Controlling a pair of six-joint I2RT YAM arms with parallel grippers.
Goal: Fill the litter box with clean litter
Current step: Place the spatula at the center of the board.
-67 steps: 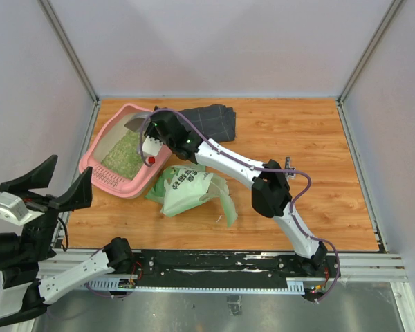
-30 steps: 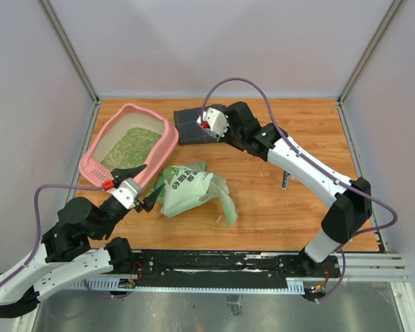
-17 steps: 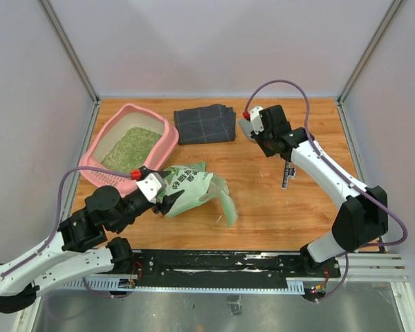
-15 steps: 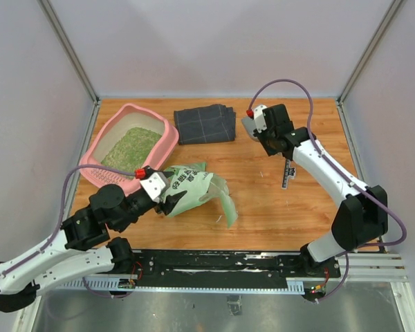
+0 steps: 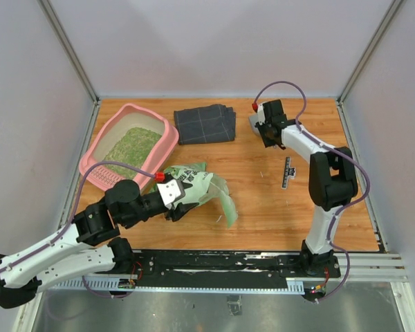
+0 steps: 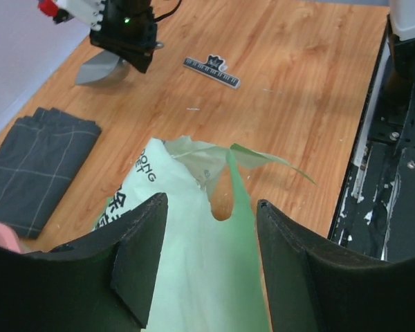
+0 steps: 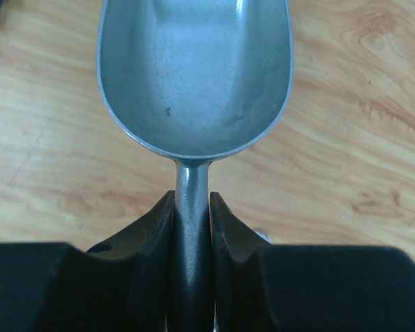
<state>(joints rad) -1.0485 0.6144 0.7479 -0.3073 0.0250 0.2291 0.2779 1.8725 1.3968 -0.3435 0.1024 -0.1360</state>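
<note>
Left hand (image 6: 211,205) now forward over the bag (image 5: 206,188), jaws apart, right hand (image 7: 191,209) swung rightward, clamped on scoop (image 7: 194,76)

Left end effector (image 6: 211,207) high, jaws apart, right end effector (image 7: 192,207) far forward, clamped.

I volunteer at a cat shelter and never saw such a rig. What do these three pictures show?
Two robot arms are bolted to a wooden table. One picture looks down from above; the other two come from cameras on the wrists. On it lie a pink litter box holding greenish litter, a folded grey cloth, a green bag and a small black strip. The right gripper clamps an empty metal scoop by its handle. The left gripper hangs open over the bag.
</note>
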